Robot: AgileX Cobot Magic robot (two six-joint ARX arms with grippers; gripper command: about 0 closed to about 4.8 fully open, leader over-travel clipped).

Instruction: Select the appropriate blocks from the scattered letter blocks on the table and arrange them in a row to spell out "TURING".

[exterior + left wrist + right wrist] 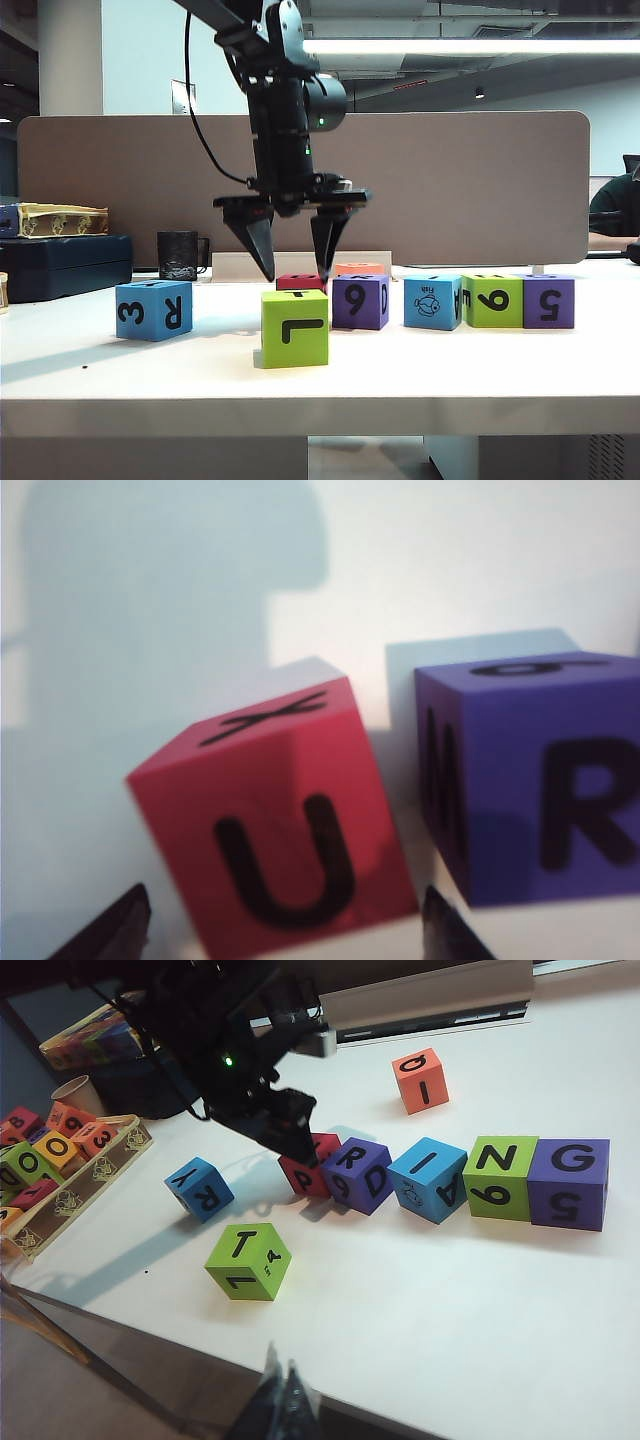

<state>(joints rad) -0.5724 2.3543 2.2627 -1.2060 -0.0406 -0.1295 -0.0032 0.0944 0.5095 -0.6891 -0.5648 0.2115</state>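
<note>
My left gripper (297, 268) hangs open, pointing down just over a red block (297, 282) with a U (280, 830) on its top. Its fingertips (125, 925) stand clear on both sides of that tilted block. To its right runs a row: purple R block (358, 1175), blue I block (428, 1180), green N block (502, 1177), purple G block (570, 1183). A green T block (295, 328) lies alone in front, a blue block (153, 310) to the left, an orange block (420, 1080) behind. My right gripper (283, 1390) is shut and empty off the table's (500, 370) front edge.
A wooden tray (90, 1175) with several spare blocks sits at the table's left end, a paper cup (75, 1090) beside it. A black mug (180, 255) and a dark case (60, 265) stand at the back left, before the grey-brown divider (450, 180).
</note>
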